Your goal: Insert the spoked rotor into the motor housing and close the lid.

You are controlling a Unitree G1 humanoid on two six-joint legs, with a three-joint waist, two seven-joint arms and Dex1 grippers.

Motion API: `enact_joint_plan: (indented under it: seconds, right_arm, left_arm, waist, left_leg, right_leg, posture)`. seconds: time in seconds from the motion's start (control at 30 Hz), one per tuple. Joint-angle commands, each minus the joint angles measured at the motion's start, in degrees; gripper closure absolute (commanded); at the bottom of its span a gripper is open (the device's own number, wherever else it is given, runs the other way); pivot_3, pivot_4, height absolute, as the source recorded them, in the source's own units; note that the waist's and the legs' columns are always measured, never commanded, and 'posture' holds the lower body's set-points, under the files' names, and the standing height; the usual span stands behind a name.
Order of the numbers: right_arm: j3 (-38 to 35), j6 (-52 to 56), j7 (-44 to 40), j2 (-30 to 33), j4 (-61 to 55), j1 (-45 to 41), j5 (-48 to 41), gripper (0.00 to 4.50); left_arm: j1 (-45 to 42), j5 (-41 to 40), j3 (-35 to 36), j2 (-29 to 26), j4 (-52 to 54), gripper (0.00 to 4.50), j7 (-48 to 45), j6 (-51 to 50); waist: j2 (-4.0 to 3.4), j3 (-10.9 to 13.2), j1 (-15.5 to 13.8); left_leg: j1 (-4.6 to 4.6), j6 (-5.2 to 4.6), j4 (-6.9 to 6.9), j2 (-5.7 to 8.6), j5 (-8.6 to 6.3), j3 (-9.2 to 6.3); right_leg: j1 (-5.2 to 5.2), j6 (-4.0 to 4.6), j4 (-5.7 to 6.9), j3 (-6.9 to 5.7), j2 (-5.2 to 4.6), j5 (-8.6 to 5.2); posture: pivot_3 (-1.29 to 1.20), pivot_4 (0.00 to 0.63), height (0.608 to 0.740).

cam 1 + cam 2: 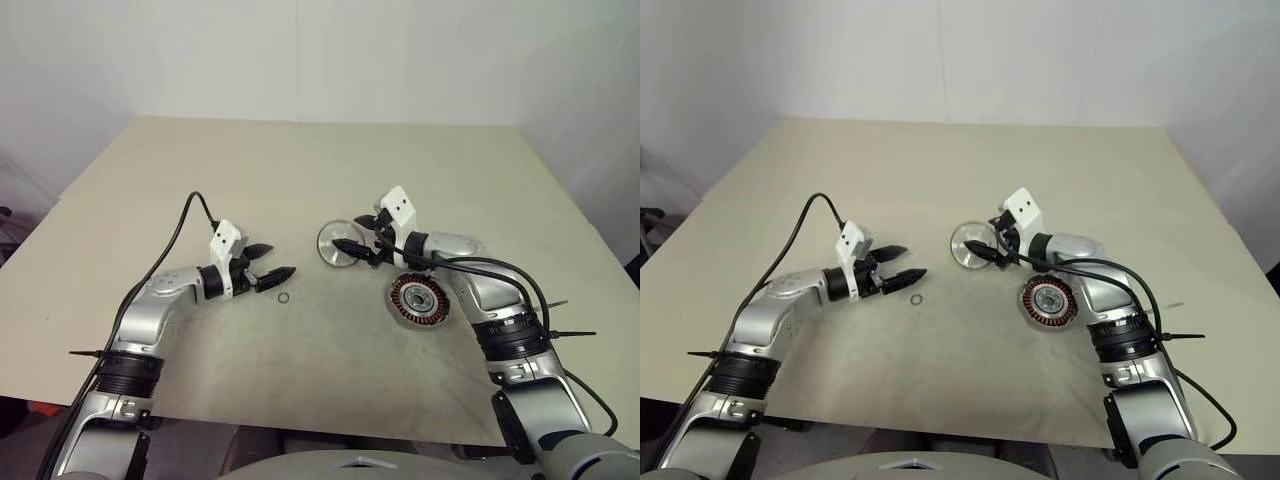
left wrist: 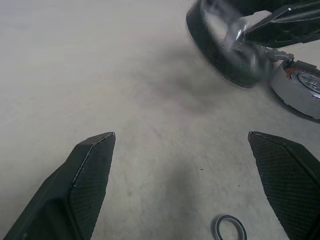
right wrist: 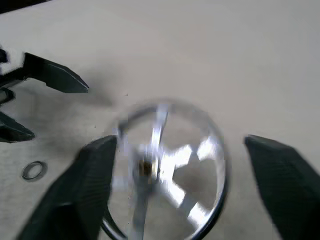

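The spoked rotor [image 1: 336, 243], a shiny silver wheel with a dark rim, rests on the table at a tilt and looks blurred in the right wrist view [image 3: 167, 170]. My right gripper [image 1: 353, 232] is open around it, one finger [image 3: 85, 190] overlapping the rim, the other finger [image 3: 280, 175] well apart. The motor housing [image 1: 417, 300], with its copper coils facing up, lies just under my right forearm. To the left, my left gripper [image 1: 281, 259] hovers open with nothing between its fingers [image 2: 90, 175]. The lid is out of view.
A small metal ring [image 1: 284, 298] lies on the beige table [image 1: 300, 170] just below my left gripper's fingertips, also seen as the ring [image 2: 229, 227]. Black cables run along both arms. Open tabletop stretches to the far edge.
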State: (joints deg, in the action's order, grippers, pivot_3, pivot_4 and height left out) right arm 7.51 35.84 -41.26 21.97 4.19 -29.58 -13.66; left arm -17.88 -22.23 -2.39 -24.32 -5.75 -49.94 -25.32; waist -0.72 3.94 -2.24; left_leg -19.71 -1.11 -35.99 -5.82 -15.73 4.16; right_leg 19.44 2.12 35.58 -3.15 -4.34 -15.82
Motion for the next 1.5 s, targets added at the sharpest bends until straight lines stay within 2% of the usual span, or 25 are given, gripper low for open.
enact_joint_plan:
  seconds: [0.03,0.37,0.5,0.63,0.73,0.9,1.2,1.5]
  right_arm:
    - [-0.55,-2.15,1.09,-0.45,0.88,-1.35,0.82,0.04]
    - [-2.56,-1.64,-0.12,1.60,-4.18,-0.86,-0.84,0.04]
    - [-2.31,-1.79,-4.61,8.07,-11.14,3.00,-1.16,0.04]
    - [-1.83,-3.23,-10.69,18.08,-16.96,11.41,-0.08,0.04]
    - [-3.11,-3.45,-11.92,21.79,-18.72,15.25,-0.73,0.04]
    - [-6.07,-2.56,-11.84,24.26,-21.62,20.03,-1.92,0.04]
    - [-8.88,-2.67,-11.39,26.12,-22.25,23.18,-1.67,0.04]
    - [-14.36,-6.10,-18.00,34.55,-27.55,27.38,-3.72,0.04]
  left_arm:
    - [-1.49,0.02,0.49,-0.07,0.63,0.00,-0.39,1.11]
    - [-0.18,-0.11,0.89,-0.32,1.53,0.00,-0.05,1.17]
    - [0.00,-0.64,0.99,-0.14,1.92,0.00,-0.17,0.84]
    - [0.06,-0.83,0.72,-0.12,2.00,0.00,-0.71,0.74]
    - [-0.02,-0.72,0.46,-0.10,1.68,0.00,-0.92,0.82]
    - [-0.22,-0.51,0.15,0.05,1.31,0.00,-1.16,0.88]
    - [-0.49,-0.13,0.01,0.01,0.91,0.00,-1.48,1.06]
    - [-0.34,0.04,0.02,-0.29,0.73,0.00,-1.68,0.98]
  waist:
    - [-0.02,0.01,0.01]
    - [-0.02,0.02,-0.03]
    - [-0.01,0.02,-0.40]
    - [0.02,0.03,-0.71]
    - [0.01,0.05,-0.43]
    - [0.00,0.05,-0.21]
    - [0.00,0.05,-0.31]
    - [0.00,0.05,-0.41]
  left_leg:
    - [-0.01,0.00,0.00,0.00,0.00,0.00]
    - [-0.23,-0.01,-0.01,0.00,0.01,0.01]
    - [-0.28,-0.02,-0.01,0.00,0.01,0.00]
    - [-0.30,-0.04,-0.02,0.00,0.00,0.00]
    - [-0.34,-0.04,-0.01,-0.01,-0.01,0.00]
    - [-0.31,0.00,-0.01,-0.07,0.02,0.03]
    - [-0.28,-0.16,-0.03,-0.07,0.20,0.03]
    - [-0.30,-0.22,-0.03,-0.07,0.18,0.03]
  right_leg:
    - [0.02,0.00,0.00,0.00,0.00,0.00]
    - [0.50,-0.18,0.06,0.00,0.01,0.12]
    - [0.55,-0.20,0.08,0.00,0.01,0.14]
    - [0.52,-0.23,0.03,0.00,0.01,0.15]
    - [0.49,-0.23,0.04,0.00,0.01,0.15]
    - [0.42,0.00,0.10,0.02,0.05,0.02]
    - [0.33,0.13,0.09,0.02,0.04,0.08]
    - [0.35,0.13,0.08,0.01,0.04,0.08]
  posture:
    - [0.00,0.000,0.740]
    - [0.00,0.000,0.740]
    - [0.00,0.000,0.740]
    - [0.00,0.000,0.740]
    - [0.00,0.000,0.740]
    - [0.00,0.000,0.740]
    - [0.00,0.000,0.740]
    - [0.00,0.000,0.740]
